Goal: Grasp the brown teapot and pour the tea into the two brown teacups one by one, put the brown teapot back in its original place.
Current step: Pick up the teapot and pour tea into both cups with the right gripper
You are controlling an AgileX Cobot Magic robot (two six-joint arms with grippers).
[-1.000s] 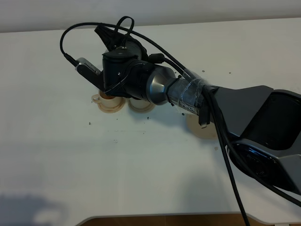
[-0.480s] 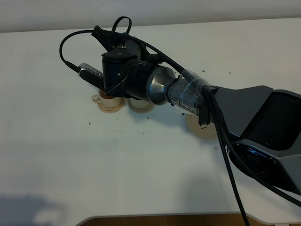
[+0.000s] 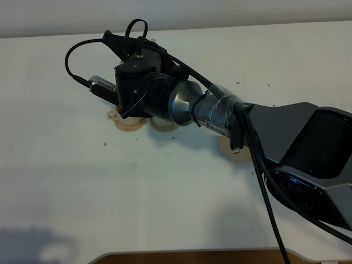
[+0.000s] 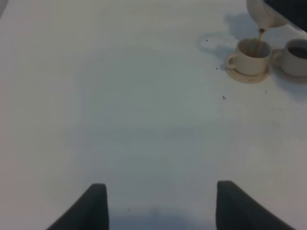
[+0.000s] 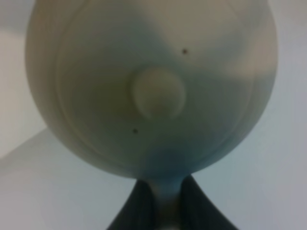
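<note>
My right gripper [image 5: 165, 203] is shut on the loop handle of the brown teapot [image 5: 153, 81], which fills the right wrist view with its lid knob facing the camera. In the left wrist view the teapot's spout [image 4: 263, 21] is tilted over the left teacup [image 4: 249, 53] and a thin stream of tea falls into it. The second teacup [image 4: 293, 56] stands right beside it and holds dark tea. In the exterior high view the right arm's wrist [image 3: 146, 91] hides the teapot and most of both cups [image 3: 127, 124]. The wide saucer [image 3: 230, 149] is bare. My left gripper [image 4: 160, 208] is open and empty.
The right arm reaches across the white table from the right side to the left of centre. Cables loop above its wrist [image 3: 88, 49]. Small dark specks [image 3: 104, 144] lie on the table. The table's front edge [image 3: 192, 256] is at the bottom.
The right wrist has shifted slightly left and up and rotated a little more over the left cup. The cups and saucers have not moved.
</note>
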